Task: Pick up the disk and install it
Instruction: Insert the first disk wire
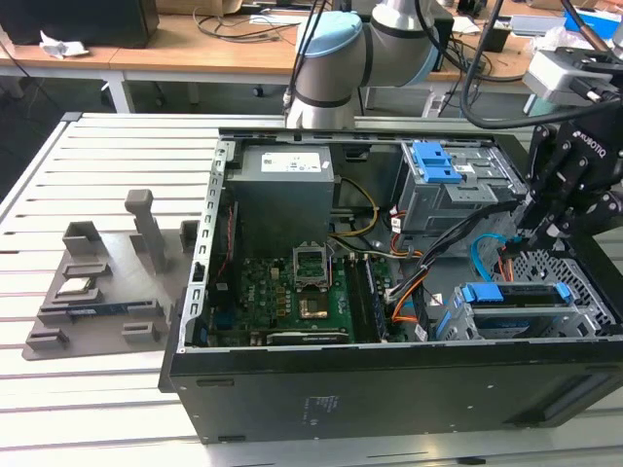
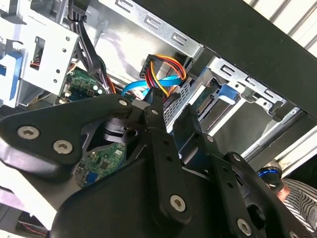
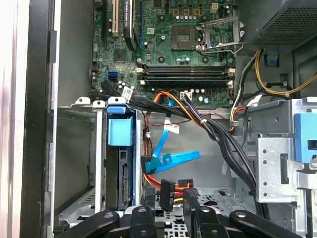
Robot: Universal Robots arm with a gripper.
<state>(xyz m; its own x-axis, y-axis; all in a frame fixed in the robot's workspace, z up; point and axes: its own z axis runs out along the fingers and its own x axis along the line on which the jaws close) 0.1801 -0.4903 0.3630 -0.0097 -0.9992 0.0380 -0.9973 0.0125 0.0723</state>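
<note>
- The disk [image 3: 123, 181] is seen in the first wrist view standing on edge in a slot of the drive bay [image 3: 74, 163] inside the open computer case [image 1: 389, 389]. Its blue bracket tab [image 3: 120, 131] sits at the mouth of the slot.
- In the exterior view the disk [image 1: 521, 297] lies in that bay at the case's corner on the exterior view's right, apart from the gripper.
- The pick-up and the placing in the bay are therefore judged to be done; whether the bracket is fully latched cannot be told.
- The gripper [image 1: 528, 233] hangs inside the case just beside the bay, over the loose cables.
- In the first wrist view a black cable connector [image 3: 167, 194] with coloured wires lies at the gripper [image 3: 176, 198], and a blue flat cable [image 3: 173, 158] hangs free just beyond it.
- Whether the jaws are apart or clamped on that connector cannot be told.
- The connector is not seen plugged into the disk, so the cabling is judged unfinished.
- A grey fixture [image 1: 97, 292] rests on the bench [image 1: 97, 146], well apart from the gripper.
</note>
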